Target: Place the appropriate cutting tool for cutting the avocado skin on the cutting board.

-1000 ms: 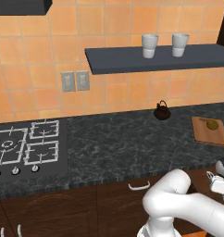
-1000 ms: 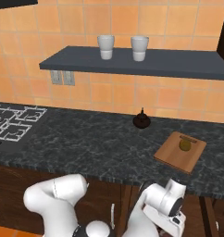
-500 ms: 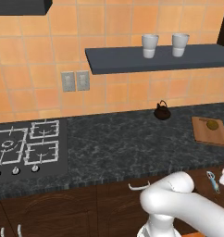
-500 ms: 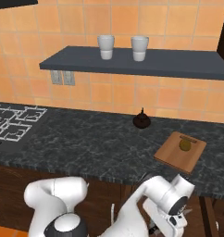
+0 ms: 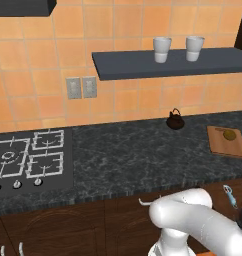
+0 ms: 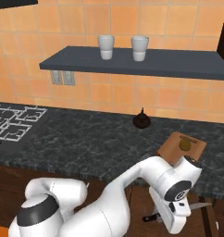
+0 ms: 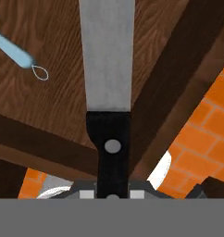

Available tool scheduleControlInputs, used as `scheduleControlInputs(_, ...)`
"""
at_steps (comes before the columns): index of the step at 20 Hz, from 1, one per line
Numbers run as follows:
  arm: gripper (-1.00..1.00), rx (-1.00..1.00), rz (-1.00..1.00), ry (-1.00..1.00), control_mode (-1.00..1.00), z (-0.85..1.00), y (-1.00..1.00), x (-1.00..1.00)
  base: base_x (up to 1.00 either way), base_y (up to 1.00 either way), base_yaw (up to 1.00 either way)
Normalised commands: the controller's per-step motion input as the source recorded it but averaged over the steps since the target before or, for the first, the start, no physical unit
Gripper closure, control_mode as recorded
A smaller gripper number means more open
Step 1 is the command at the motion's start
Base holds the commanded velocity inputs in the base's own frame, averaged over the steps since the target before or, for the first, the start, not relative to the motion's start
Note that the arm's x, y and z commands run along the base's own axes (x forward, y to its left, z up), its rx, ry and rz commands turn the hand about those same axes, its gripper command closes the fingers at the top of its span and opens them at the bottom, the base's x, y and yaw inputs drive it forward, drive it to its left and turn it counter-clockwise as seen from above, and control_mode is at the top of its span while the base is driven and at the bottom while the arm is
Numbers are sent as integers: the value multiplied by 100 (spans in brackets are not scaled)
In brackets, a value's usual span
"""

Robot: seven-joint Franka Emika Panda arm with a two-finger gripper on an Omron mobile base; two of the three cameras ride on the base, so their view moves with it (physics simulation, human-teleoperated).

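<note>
One knife (image 7: 108,69), grey blade and black riveted handle, sits clamped in my pincer (image 7: 112,194) below the tabletop (image 5: 143,155) edge. The avocado (image 6: 184,145) lies on the cutting board (image 6: 171,148), near the kettle (image 6: 141,120).

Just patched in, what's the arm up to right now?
The claw is down below the counter edge, gripping a knife by its black handle, grey blade pointing away from the hand, above a wooden drawer interior where a light-blue tool lies. Up on the counter, the cutting board has the avocado on it; the knife isn't there yet.
</note>
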Motion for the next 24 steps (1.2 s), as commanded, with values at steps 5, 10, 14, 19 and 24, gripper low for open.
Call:
scheduleControlInputs(5,100,-11,-10,-8,-100,86,-19,20,0,0,0)
scheduleControlInputs(10,100,-6,0,-4,-100,41,-27,66,0,0,0)
scheduleControlInputs(14,100,0,0,0,-100,10,-27,99,0,0,0)
scheduleControlInputs(19,100,0,3,0,-100,0,-25,98,0,0,0)
scheduleControlInputs(24,100,0,9,0,-100,0,-34,100,0,0,0)
